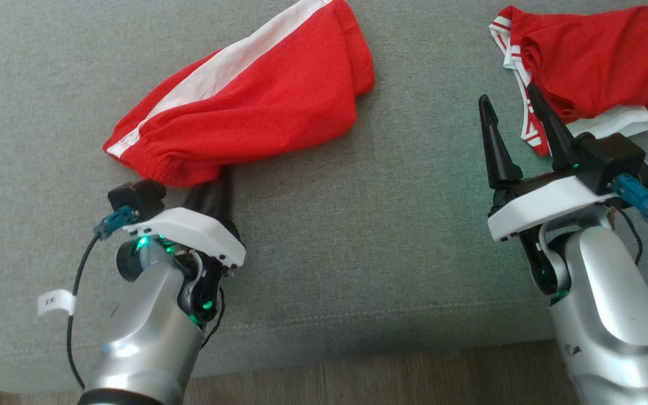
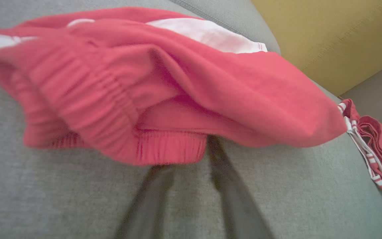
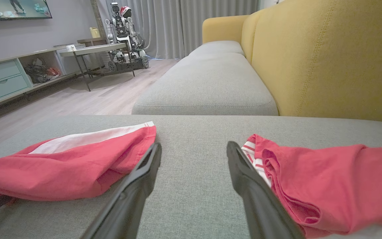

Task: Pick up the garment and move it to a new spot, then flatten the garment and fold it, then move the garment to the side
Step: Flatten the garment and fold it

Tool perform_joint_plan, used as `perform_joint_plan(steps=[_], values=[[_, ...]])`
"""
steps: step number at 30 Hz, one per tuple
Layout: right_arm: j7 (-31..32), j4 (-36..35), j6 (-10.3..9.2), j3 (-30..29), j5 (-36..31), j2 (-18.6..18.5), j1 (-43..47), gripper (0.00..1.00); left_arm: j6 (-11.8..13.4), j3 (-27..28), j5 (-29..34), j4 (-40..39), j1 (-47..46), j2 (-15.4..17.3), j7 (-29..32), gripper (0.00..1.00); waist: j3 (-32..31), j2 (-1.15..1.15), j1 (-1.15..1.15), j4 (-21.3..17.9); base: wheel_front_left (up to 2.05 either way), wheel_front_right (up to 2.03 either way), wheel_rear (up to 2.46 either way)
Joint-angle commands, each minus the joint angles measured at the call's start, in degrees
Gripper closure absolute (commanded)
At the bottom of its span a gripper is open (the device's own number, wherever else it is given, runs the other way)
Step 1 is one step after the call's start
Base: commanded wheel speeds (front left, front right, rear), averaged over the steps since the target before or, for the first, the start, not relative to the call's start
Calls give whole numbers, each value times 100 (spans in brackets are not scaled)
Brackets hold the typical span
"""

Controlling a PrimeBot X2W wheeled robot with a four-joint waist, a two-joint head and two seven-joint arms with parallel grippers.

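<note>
We found the red shorts (image 1: pixel 256 107) lying on the grey sofa cushion (image 1: pixel 358 225), toward the left, doubled over into a fairly compact shape rather than spread flat. A second red garment (image 1: pixel 594 62) lay well apart at the far right, bunched, with striped red-and-white trim along one edge.

The left claw (image 1: pixel 212 188) had its fingers (image 2: pixel 234 199) pushed in at the gathered waistband (image 2: pixel 111 113), the tips hidden under the cloth. The fingers stood a little apart, but we could not tell whether they had closed on any fabric. The right claw (image 1: pixel 508 93) stood wide and held nothing, with one finger just at the trim of the second garment.

As for progress, we judged the scene fit two readings. The shorts might have been a loose heap about to be lifted to a new spot. Or they might have been folded already and were being taken up to go to the side. The overlapping layers and the puffed, uneven top did not settle which.

The shorts looked like soft knit jersey, matte, with a broad white stripe (image 1: pixel 228 64) and a ribbed elastic band that puckered the cloth. The cushion was a coarse woven fabric with a stitched seam near its front edge, and a yellow backrest (image 3: pixel 327 59) rose behind it.
</note>
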Motion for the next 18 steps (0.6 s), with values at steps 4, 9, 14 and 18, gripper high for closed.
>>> perform_joint_plan(steps=[4,9,14,18], values=[[12,-181,-2,86,-71,97,-144,0,-55,189,221,-91,-191,76,-35,100,-14,0,0,32,0,0,0],[17,-150,-2,54,-78,97,-122,0,-88,149,502,-19,-151,76,-35,100,-75,0,0,102,0,0,0],[9,-78,-2,49,-54,109,-84,0,-135,32,1100,60,-71,121,-35,100,-208,0,0,229,0,0,0],[3,-14,-2,66,-25,122,-54,0,-169,-137,1581,155,-17,270,-35,100,-300,0,0,340,0,0,0]])
